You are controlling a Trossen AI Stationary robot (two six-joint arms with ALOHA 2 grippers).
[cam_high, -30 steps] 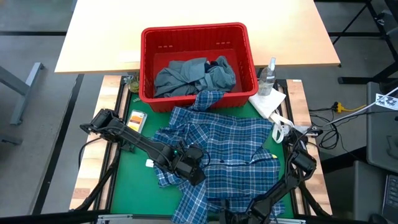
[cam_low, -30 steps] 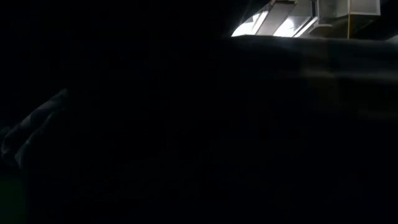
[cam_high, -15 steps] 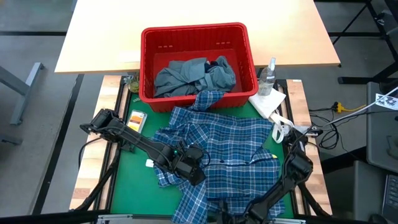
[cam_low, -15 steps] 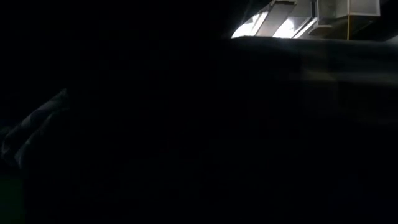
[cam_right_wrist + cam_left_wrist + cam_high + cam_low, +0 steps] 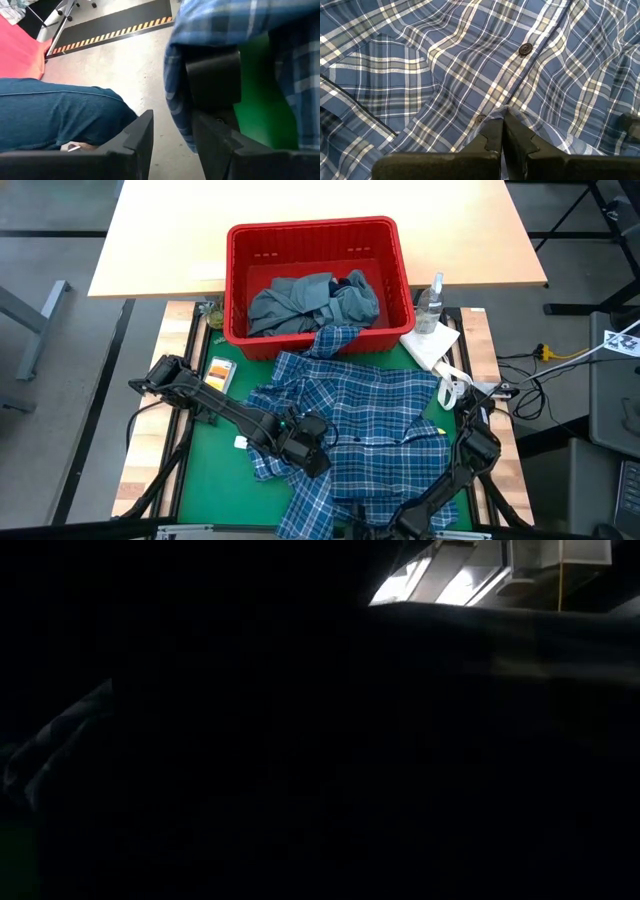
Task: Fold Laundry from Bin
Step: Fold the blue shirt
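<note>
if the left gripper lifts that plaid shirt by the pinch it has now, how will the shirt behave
Probably floppy: the plaid shirt lies rumpled, so it should drape from the left gripper. Likely light, thin cloth. Its far edge lies against the bin and may drag.

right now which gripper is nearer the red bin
Left. The left gripper is shut on the plaid shirt mid-table, a bit below the red bin. The right gripper sits past the table's near edge, farther off.

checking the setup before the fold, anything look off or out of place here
Yes. The plaid shirt lies crumpled, not flat: its far edge climbs the red bin's near rim and its near end runs off the green mat. The low view is almost black, apparently covered by cloth. The left gripper is shut on the shirt's button edge.
</note>
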